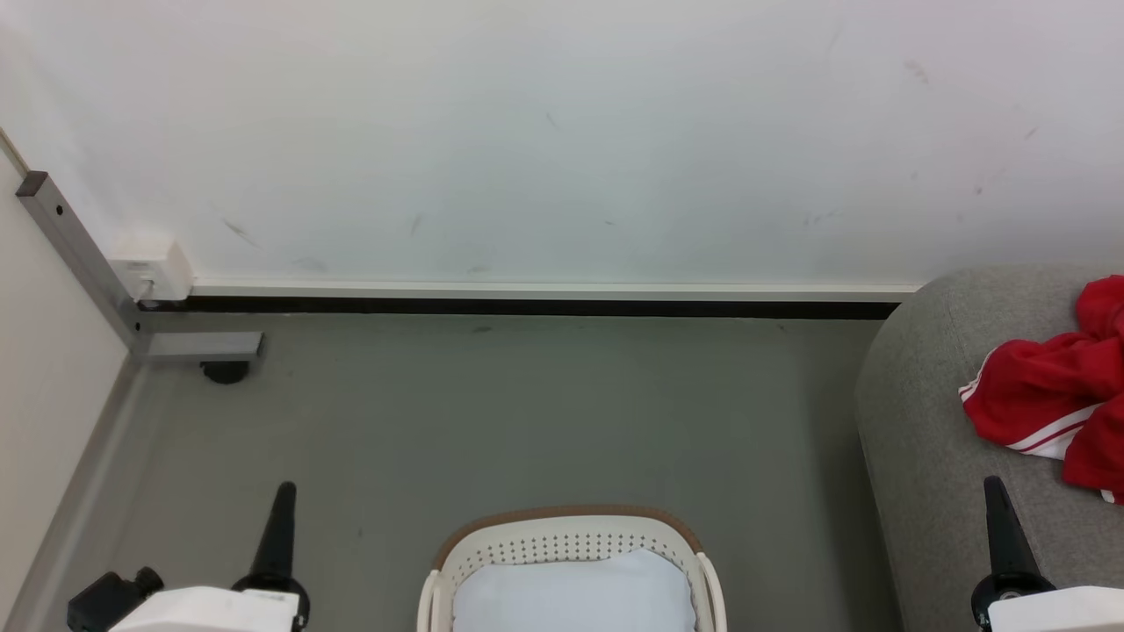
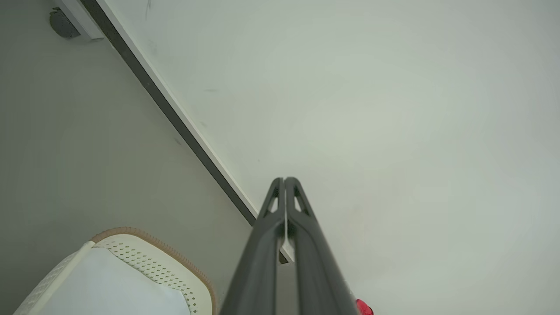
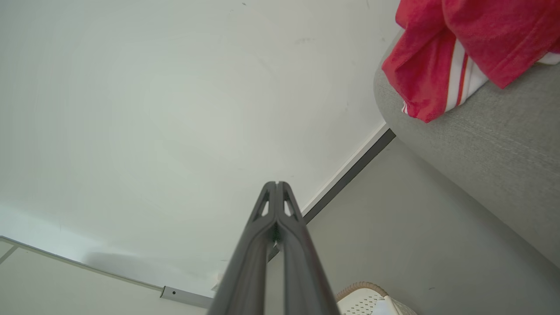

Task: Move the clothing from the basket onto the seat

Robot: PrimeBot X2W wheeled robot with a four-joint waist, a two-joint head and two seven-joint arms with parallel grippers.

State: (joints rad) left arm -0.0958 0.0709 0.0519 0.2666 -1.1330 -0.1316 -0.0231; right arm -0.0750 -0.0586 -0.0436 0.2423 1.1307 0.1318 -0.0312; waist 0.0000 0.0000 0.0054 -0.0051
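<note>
Both my grippers are closed on nothing: my left gripper (image 1: 284, 491) at lower left, my right gripper (image 1: 994, 484) at lower right, fingers pointing up the frame. The clothing (image 1: 1045, 399) lies crumpled on the seat (image 1: 913, 421) at the right edge, just above and to the right of my right gripper, so that arm is far nearer. The basket (image 1: 562, 546) sits bottom centre between my arms. What I can see of its inside is pale lining, no red. I judge little is left to move.

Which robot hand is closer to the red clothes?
Right. The right gripper is by the sofa, near the red clothes; the left gripper is beyond the basket.
</note>
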